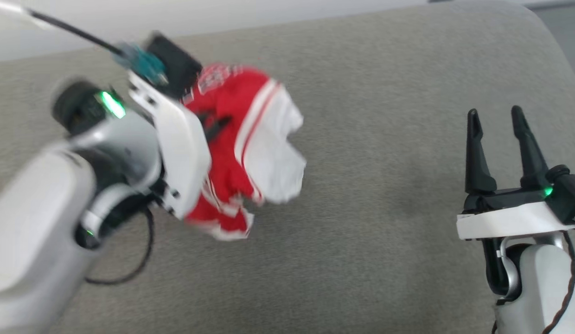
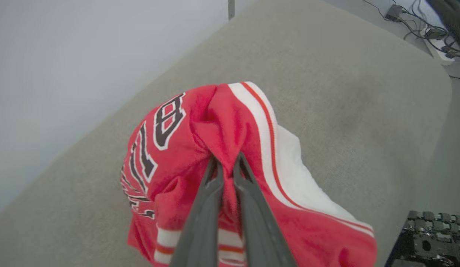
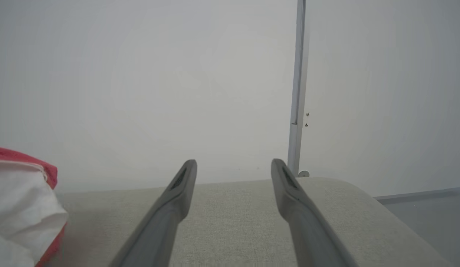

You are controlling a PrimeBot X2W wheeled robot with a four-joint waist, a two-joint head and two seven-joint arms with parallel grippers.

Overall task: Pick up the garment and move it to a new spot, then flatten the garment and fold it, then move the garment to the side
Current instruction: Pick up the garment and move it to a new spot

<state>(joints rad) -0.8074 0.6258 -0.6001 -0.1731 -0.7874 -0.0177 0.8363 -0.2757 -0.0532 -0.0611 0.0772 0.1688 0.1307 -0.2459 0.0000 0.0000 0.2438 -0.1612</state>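
left wrist view: my left claw [image 2: 227, 159] pinches the garment [image 2: 170, 159] above the cushion [image 2: 345, 74] to carry it; right claw [image 1: 495, 113] spread.

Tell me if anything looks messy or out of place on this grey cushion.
The garment is a crumpled wad rather than lying flat, its lettering creased, pinched by the left gripper, jaws shut on a red fold. Nothing looks torn.

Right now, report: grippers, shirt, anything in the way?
Left gripper, jaws shut on the shirt. Right gripper, jaws open, holding nothing. Shirt bunched, unfolded, over the grey cushion. Nothing seen in the way.
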